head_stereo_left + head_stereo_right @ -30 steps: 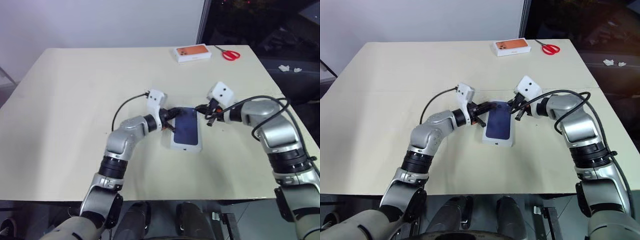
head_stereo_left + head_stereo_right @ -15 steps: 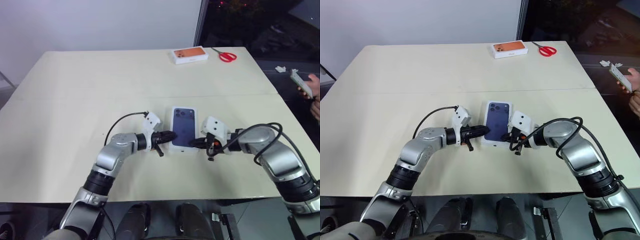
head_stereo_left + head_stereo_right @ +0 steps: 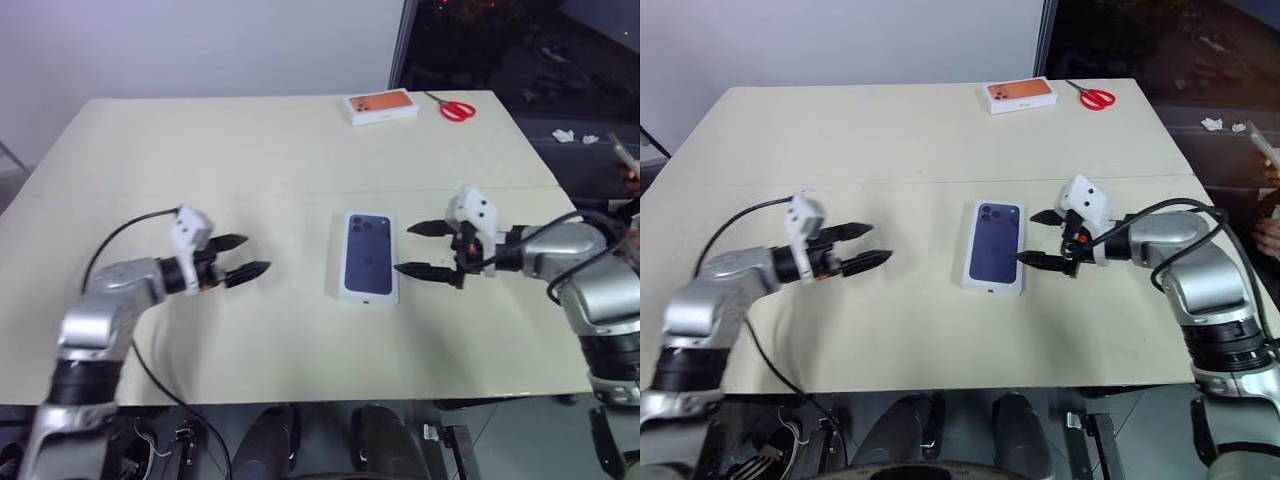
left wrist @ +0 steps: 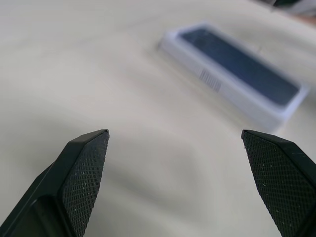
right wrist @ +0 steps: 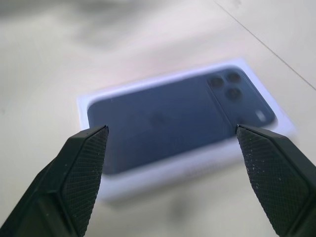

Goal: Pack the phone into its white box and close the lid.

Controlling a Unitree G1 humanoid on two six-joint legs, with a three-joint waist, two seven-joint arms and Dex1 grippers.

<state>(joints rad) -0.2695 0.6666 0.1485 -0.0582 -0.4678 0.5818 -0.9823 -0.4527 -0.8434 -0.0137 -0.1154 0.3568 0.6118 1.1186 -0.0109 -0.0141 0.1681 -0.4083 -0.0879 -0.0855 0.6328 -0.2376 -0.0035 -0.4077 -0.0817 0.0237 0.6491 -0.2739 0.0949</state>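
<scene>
The white box (image 3: 368,292) lay shut on the table (image 3: 200,160) with the lid (image 3: 368,252) seated squarely on it, presumably hiding the phone, so the left gripper (image 3: 238,256) and right gripper (image 3: 424,250) flanked it spread open, empty, likely finished.

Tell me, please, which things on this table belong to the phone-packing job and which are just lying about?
Part of the job:
- the closed white box, its lid on top showing the dark-blue phone picture
- left hand and right hand, both open, either side of it

Just lying about:
- orange-topped box at the table's far edge
- red scissors beside it
</scene>
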